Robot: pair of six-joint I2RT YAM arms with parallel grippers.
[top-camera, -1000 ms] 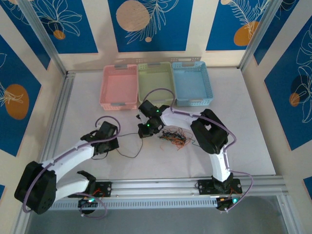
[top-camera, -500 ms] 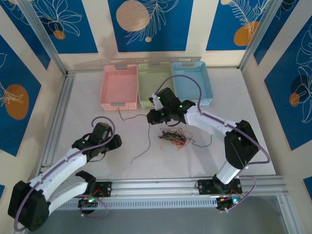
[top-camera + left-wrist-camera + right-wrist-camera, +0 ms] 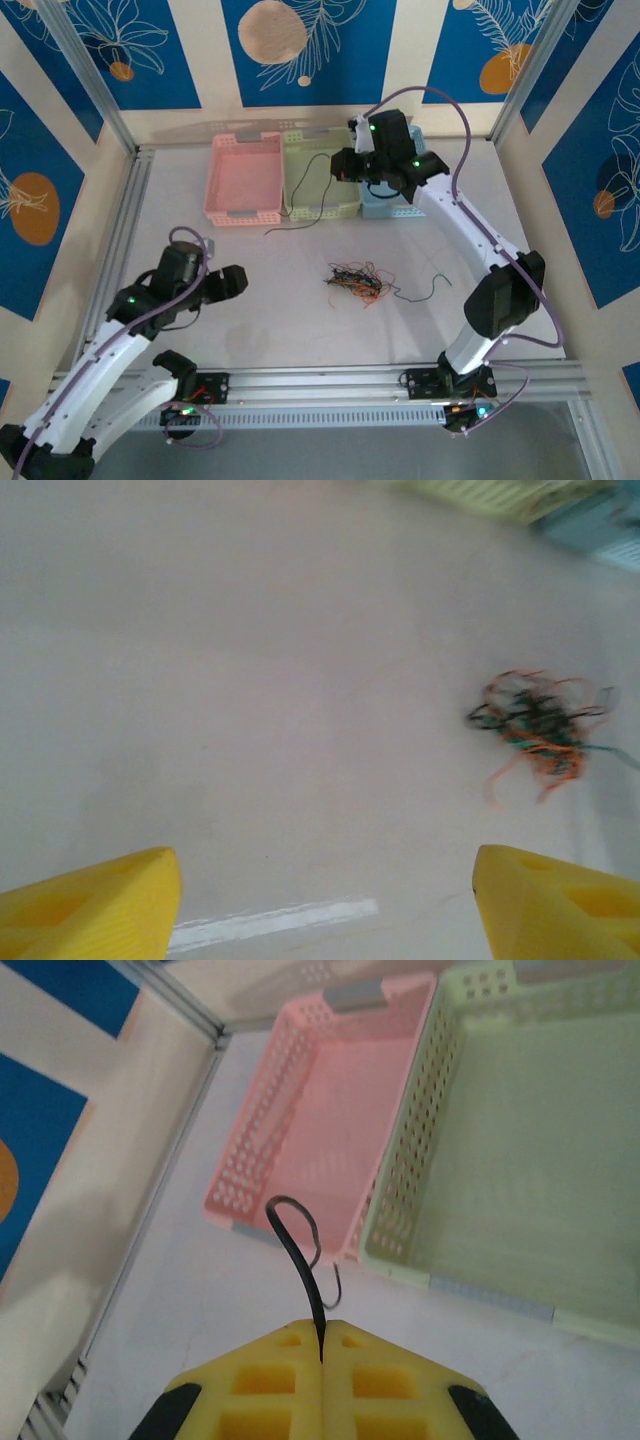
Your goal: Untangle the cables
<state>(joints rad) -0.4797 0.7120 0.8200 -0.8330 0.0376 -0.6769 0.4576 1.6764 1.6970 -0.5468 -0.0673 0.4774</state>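
Clamping right gripper (image 3: 320, 1345) on one hair-thin black cable (image 3: 296, 1238), looping upward; holding left gripper (image 3: 322, 885) apart; showing black-orange-green cable tangle (image 3: 535, 725) knotted right-centre.

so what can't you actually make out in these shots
- tangle of cables: motion-blurred in the left wrist view, too small in the top view to count wires
- black cable: clamped mid-part hidden inside the shut right hand
- blue basket: inside covered by the right arm, top view
- left hand: open, all but its fingertips cut off by the bottom edge
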